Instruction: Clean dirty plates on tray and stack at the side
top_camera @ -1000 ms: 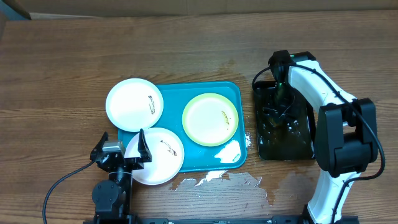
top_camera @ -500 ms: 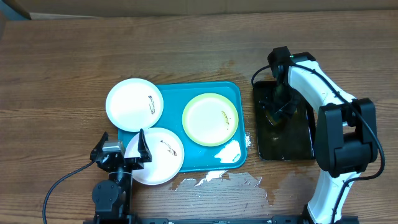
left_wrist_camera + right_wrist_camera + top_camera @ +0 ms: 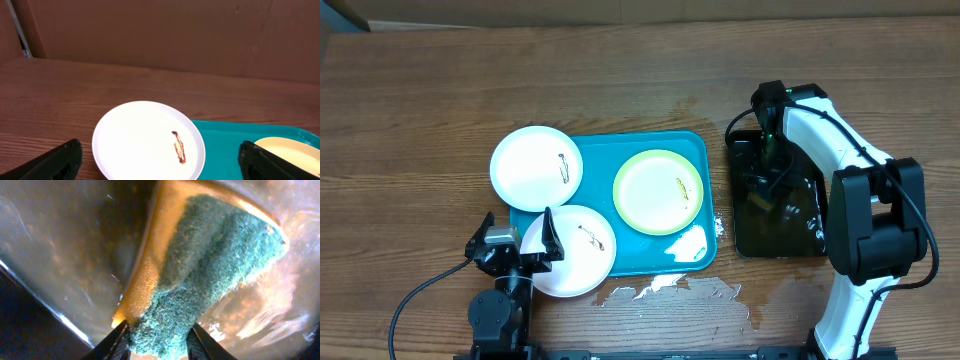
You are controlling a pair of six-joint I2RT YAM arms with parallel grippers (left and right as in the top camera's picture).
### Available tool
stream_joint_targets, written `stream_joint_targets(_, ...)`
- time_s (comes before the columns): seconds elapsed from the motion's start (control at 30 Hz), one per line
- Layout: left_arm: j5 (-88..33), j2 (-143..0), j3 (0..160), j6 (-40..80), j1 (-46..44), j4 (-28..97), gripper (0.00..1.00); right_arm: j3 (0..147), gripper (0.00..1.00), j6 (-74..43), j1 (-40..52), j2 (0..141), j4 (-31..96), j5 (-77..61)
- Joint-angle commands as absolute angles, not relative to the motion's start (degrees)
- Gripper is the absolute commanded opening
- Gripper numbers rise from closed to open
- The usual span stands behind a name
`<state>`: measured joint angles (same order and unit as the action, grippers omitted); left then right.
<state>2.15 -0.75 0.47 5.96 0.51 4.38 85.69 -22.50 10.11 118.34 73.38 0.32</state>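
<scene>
Matt brown wood-grain table (image 3: 420, 100), wet at lower centre. Smooth teal plastic tray (image 3: 698, 140) with a slight sheen. Smooth, semi-gloss plates (image 3: 535, 165). At right, the black tray (image 3: 790, 235) looks glossy and wet. The sponge (image 3: 210, 270) has a rough green fibrous face on porous yellow-orange foam.

— What sort of place is this?
— A robot lab bench, not a kitchen. The left arm (image 3: 500, 305) and the right arm (image 3: 865, 220) stand at the near edge of a wood-grain table (image 3: 420, 80), with a cable (image 3: 415, 300) trailing from the left one.
— And the dishes?
— They look staged: smeared plates (image 3: 536, 167) on a teal tray (image 3: 598, 150), and a sponge (image 3: 210, 265) in a wet black tray (image 3: 790, 235). A brown board (image 3: 150, 35) closes off the far edge, and spilled water shines white at the near edge.
</scene>
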Motion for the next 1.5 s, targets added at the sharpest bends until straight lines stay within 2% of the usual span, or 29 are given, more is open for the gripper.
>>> stream_joint_targets(0.0,1.87,-0.25,0.27,5.3,0.62,4.27,1.0,85.47,0.42,-17.5,9.89,116.2,74.04,2.87)
stream_joint_targets(0.3,1.87,-0.25,0.27,5.3,0.62,4.27,1.0,91.22,0.54,-17.58,9.89,116.09,76.88,3.84)
stream_joint_targets(0.5,1.87,-0.25,0.27,5.3,0.62,4.27,1.0,91.77,0.7,-21.19,9.52,116.05,76.82,3.9)
stream_joint_targets(0.7,1.87,-0.25,0.27,5.3,0.62,4.27,1.0,89.56,0.72,-28.77,8.1,116.05,74.56,3.77)
stream_joint_targets(0.87,1.87,-0.25,0.27,5.3,0.62,4.27,1.0,84.95,0.72,-29.47,8.47,116.05,69.41,1.21)
stream_joint_targets(0.97,1.87,-0.25,0.27,5.3,0.62,4.27,1.0,81.97,0.65,-29.45,8.51,116.05,66.52,1.28)
stream_joint_targets(1.03,1.87,-0.25,0.27,5.3,0.62,4.27,1.0,81.01,0.51,-29.32,8.49,116.05,64.38,1.45)
stream_joint_targets(1.07,1.87,-0.25,0.27,5.3,0.62,4.27,1.0,81.01,0.4,-28.62,8.49,116.05,63.66,1.39)
stream_joint_targets(1.1,1.87,-0.25,0.27,5.3,0.62,4.27,1.0,81.1,0.33,-27.75,8.49,116.05,62.94,1.3)
stream_joint_targets(1.13,1.87,-0.25,0.27,5.3,0.62,4.27,1.0,81.3,0.3,-26.98,8.49,116.03,62.59,1.19)
stream_joint_targets(1.2,1.87,-0.25,0.27,5.3,0.62,4.29,1.0,82.83,0.32,-22.9,8.51,116.03,61.76,-0.75)
stream_joint_targets(1.33,1.87,-0.25,0.27,5.3,0.62,4.27,1.0,85.1,0.51,-19.18,8.49,116.03,62.41,-1.54)
stream_joint_targets(1.47,1.87,-0.25,0.27,5.3,0.62,4.27,1.0,85.19,0.6,-19.22,8.21,116.05,63.29,-1.1)
